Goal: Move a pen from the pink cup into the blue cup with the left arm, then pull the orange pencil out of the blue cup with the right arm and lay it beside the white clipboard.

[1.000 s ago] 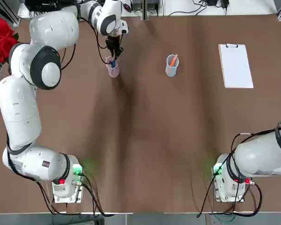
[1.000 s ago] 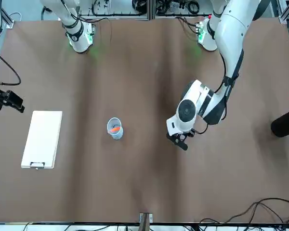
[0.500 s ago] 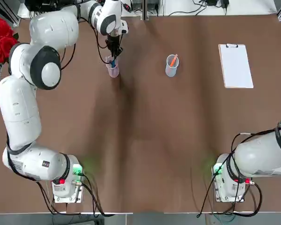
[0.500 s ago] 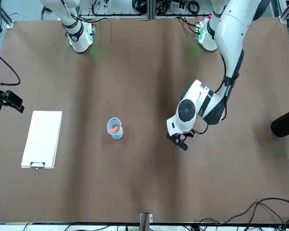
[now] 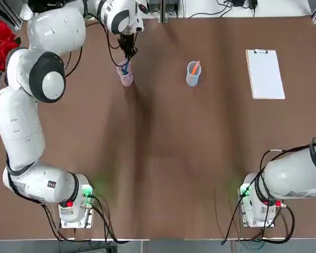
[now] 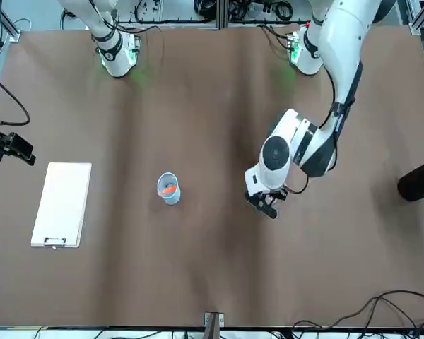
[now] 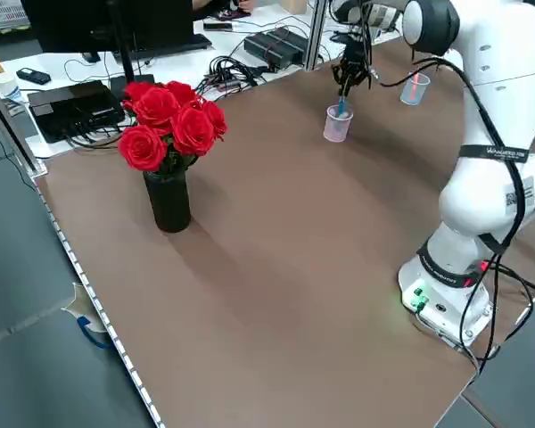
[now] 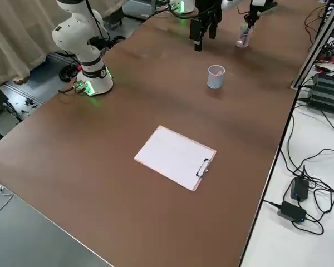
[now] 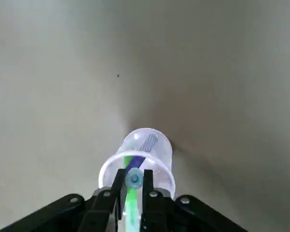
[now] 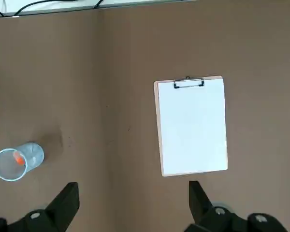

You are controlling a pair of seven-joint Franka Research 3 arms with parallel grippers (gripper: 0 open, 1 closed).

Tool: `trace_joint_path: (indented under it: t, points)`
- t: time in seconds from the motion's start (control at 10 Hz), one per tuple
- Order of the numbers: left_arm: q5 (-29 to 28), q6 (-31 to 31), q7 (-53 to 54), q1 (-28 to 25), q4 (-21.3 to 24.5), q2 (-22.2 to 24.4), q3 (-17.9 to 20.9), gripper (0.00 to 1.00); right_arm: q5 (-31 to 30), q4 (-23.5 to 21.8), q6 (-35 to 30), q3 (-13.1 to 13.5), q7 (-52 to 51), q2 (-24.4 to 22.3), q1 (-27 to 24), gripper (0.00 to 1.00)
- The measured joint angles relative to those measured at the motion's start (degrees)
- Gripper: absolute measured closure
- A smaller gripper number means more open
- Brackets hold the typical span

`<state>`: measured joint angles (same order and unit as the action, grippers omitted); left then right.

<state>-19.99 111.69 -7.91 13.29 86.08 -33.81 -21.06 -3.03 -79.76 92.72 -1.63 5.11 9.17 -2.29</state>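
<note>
One left claw point(image 9: 134, 186) grips a pen point(image 9: 134, 178) within the pink cup's rim point(image 9: 137, 154).

Pink cup point(image 9: 162, 150): translucent plastic, smooth, slightly glossy. Blue cup point(image 10: 33, 154): translucent plastic, smooth. Clipboard point(image 10: 193, 125): matt white paper, shiny metal clip point(image 10: 188, 83). Tabletop point(image 5: 163, 174): brown, matt, faintly rippled. Arm shells point(image 7: 499, 80): smooth white, soft sheen. Curtain point(image 8: 22, 39): folded cloth.

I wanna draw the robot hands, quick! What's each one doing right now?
Left gripper: closed on a pen, at the pink cup.
Right gripper: open, holding nothing, parked on the clipboard's side.
</note>
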Motion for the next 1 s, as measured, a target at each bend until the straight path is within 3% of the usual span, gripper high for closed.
trace_joint_path:
  t: [0.3,0.8,1.0]
  points:
    - [1.0,-0.3,-2.4,-0.2,-0.5,4.0,-2.3,0.83,0.0,0.0,0.0,0.0,0.0,0.0,0.0,0.0]
    - [3.0,0.3,-18.9,1.7,-5.2,4.8,-9.9,0.83,0.0,0.0,0.0,0.0,0.0,0.0,0.0,0.0]
    - [3.1,6.0,-26.5,5.4,-6.7,4.6,-10.1,0.83,0.0,0.0,0.0,0.0,0.0,0.0,0.0,0.0]
